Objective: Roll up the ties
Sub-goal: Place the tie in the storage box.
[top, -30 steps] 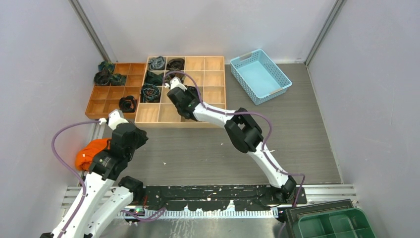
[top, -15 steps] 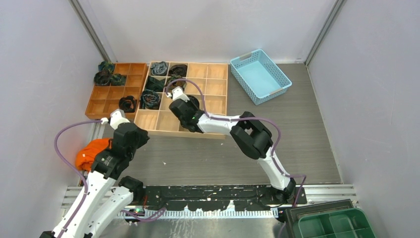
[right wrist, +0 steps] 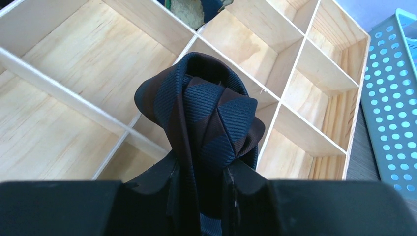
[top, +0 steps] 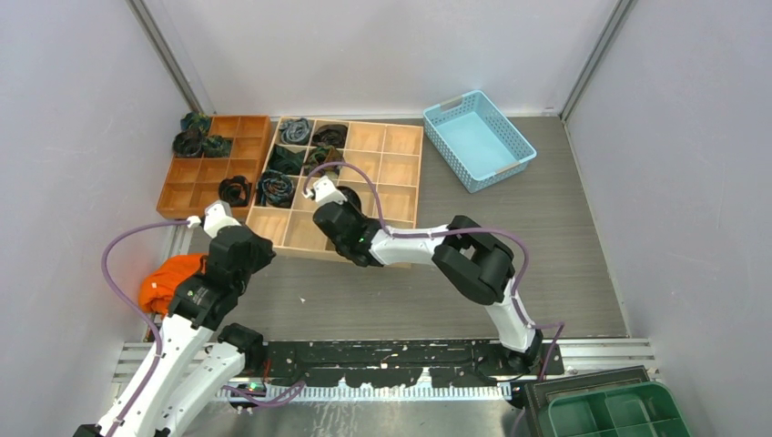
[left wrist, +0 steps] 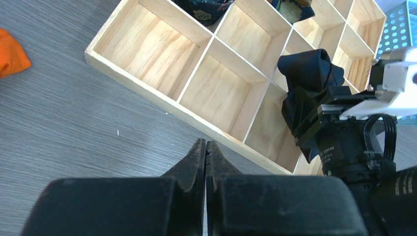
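Note:
My right gripper (right wrist: 199, 169) is shut on a rolled navy and brown striped tie (right wrist: 201, 110) and holds it above the dividers of the light wooden tray (right wrist: 59, 54). The held tie also shows in the left wrist view (left wrist: 309, 69). In the top view the right gripper (top: 320, 193) is over the tray's near-middle part (top: 296, 232). Several rolled ties (top: 276, 188) lie in the tray's left compartments. More coils (top: 189, 142) lie in the darker tray (top: 196, 177). My left gripper (left wrist: 205, 145) is shut and empty, just off the light tray's near-left corner (top: 211, 217).
An orange rounded object (top: 168, 278) lies by the left arm, and shows in the left wrist view (left wrist: 10, 54). A light blue basket (top: 478, 138) stands at the back right. A green bin (top: 619, 414) is at the near right corner. Walls close in on both sides.
My right gripper has moved toward the near edge with the rolled tie. The light wooden tray has slid nearer and turned slightly. The left arm has barely moved.

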### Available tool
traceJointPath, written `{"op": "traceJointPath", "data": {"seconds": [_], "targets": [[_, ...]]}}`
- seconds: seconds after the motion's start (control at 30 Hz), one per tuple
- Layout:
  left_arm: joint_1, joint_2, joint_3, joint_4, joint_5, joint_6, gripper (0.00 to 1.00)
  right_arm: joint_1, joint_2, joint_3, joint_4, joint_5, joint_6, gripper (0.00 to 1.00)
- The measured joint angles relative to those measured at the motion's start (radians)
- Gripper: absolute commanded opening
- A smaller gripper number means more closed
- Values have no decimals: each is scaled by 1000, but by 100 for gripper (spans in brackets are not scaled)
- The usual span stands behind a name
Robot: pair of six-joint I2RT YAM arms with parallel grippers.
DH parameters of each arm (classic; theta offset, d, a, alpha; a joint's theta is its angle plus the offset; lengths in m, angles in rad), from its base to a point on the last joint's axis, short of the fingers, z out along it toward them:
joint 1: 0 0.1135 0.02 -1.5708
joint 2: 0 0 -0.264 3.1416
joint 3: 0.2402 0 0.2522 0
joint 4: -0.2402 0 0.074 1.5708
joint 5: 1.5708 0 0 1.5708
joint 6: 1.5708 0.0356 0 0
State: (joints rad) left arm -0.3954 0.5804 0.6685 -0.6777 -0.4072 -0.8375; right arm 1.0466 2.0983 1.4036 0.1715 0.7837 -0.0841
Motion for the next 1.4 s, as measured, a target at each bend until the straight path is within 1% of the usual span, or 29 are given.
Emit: {"op": "traceJointPath", "data": {"seconds": [0.2,0.37,0.5,0.7,1.0,1.2,1.4], "targets": [[0,0,-3,1,0,5,0,43,-19,-53,38,-3,4,1],[0,-10,-3,1,0,7,0,103,-39,-106,52,-18,23,1],[0,-11,-4,1,7,7,0,127,-60,-146,47,-45,74,1],[0,-11,-13,6,15,7,0,120,-103,-187,20,-90,174,1],[0,-4,-21,8,33,6,0,106,-110,-173,-77,-117,325,1],[0,-2,-21,9,52,7,0,101,-86,-90,-230,-103,404,1],[0,15,-21,10,72,8,0,101,-55,-36,-344,-64,481,1]]}}
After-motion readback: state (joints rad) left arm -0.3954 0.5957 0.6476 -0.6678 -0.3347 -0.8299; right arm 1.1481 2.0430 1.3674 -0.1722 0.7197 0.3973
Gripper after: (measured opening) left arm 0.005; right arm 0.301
